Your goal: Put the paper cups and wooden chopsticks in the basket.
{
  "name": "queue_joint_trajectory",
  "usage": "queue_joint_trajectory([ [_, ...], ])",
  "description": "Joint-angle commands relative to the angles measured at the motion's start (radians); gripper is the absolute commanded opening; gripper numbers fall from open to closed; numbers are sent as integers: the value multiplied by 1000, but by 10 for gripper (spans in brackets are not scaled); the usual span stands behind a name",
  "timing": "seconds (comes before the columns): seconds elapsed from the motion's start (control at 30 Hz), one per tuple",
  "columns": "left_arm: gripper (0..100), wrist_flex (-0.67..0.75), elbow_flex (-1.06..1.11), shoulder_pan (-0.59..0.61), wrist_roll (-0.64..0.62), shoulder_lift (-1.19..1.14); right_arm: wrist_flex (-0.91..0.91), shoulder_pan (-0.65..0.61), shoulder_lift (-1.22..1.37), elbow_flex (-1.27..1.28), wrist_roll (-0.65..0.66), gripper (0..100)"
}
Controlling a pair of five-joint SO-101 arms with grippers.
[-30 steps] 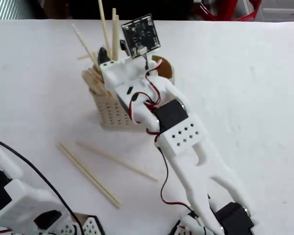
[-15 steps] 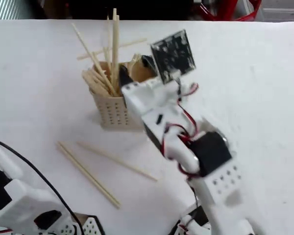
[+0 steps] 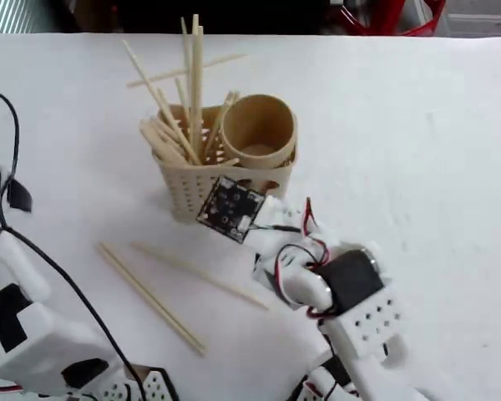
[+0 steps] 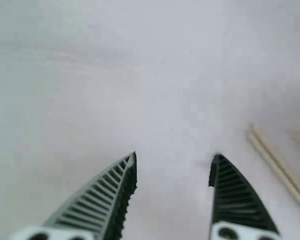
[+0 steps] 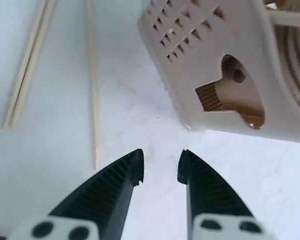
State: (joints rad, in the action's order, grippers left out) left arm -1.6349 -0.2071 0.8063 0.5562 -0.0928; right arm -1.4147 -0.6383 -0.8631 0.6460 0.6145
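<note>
Right wrist view: the right gripper (image 5: 160, 167) is hanging with jaws slightly parted, holding nothing, over the table (image 5: 140, 125) just near of the basket (image 5: 250, 45). The left gripper (image 4: 172, 172) is gaping wide and empty beside a loose pair of chopsticks (image 4: 277, 165). The basket is holding a paper cup (image 3: 259, 134) and a bundle of chopsticks (image 3: 195, 109), with open table stretching to its right.

1. The cream perforated plastic basket (image 5: 210, 45) stands just beyond my right gripper (image 5: 160, 167), walling off the far side.
2. Loose pale wooden chopsticks (image 3: 150, 298) lie to its left; the white table (image 3: 434, 150) gives open room to the right.
</note>
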Motion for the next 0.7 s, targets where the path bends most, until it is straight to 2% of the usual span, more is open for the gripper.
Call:
queue_joint_trajectory([
  [0.0,243,127,-49,124,11,5,68,-93,35,43,20,146],
  [0.13,244,247,-52,285,43,-15,101,-251,214,29,17,224],
  [0.23,244,333,-58,361,86,-65,205,-309,363,25,14,234],
  [0.5,244,532,-58,467,138,-226,506,-326,579,31,35,187],
  [0.67,244,582,-58,470,138,-283,572,-328,708,25,158,166],
])
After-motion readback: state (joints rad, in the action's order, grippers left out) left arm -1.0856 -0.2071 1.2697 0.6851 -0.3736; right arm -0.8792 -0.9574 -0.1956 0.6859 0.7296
